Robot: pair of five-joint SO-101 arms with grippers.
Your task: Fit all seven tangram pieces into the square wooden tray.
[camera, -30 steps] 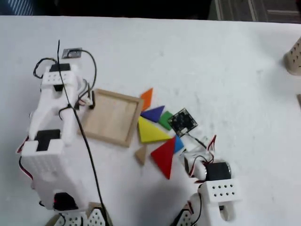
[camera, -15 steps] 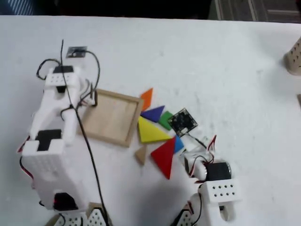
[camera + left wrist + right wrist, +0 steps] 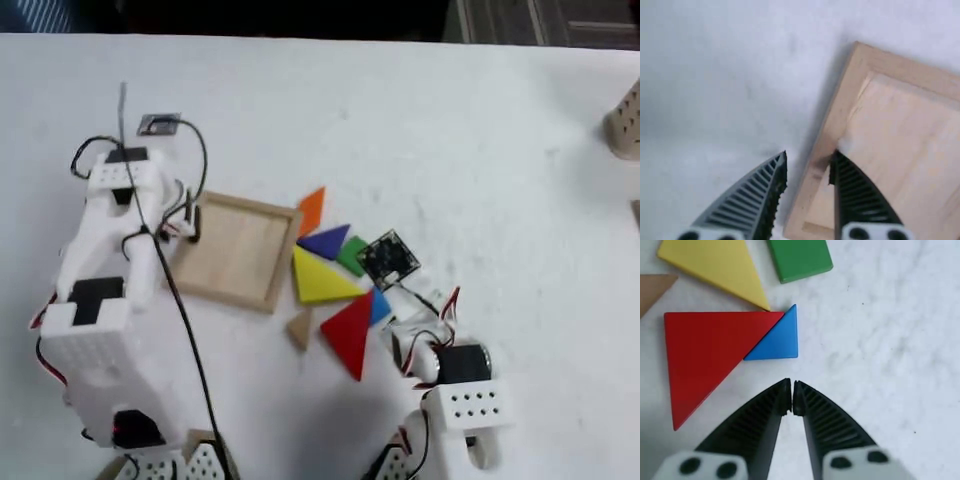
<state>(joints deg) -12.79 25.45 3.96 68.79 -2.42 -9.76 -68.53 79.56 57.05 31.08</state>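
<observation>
Tray (image 3: 832,125) rim stands between the parted jaws of the left pincer (image 3: 808,162) (one inside, one outside), unpinched; an uneven close could skid it. Right pincer (image 3: 791,390), tips together, sits just short of the blue triangle (image 3: 777,340) and might shove it.

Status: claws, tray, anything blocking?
Left claw open, straddling tray rim. Right claw shut, near blue triangle. Tray bare; pieces all outside, beside it.

No writing, labels, numbers or signs can be read anywhere in these views; nothing shown carries legible print.
</observation>
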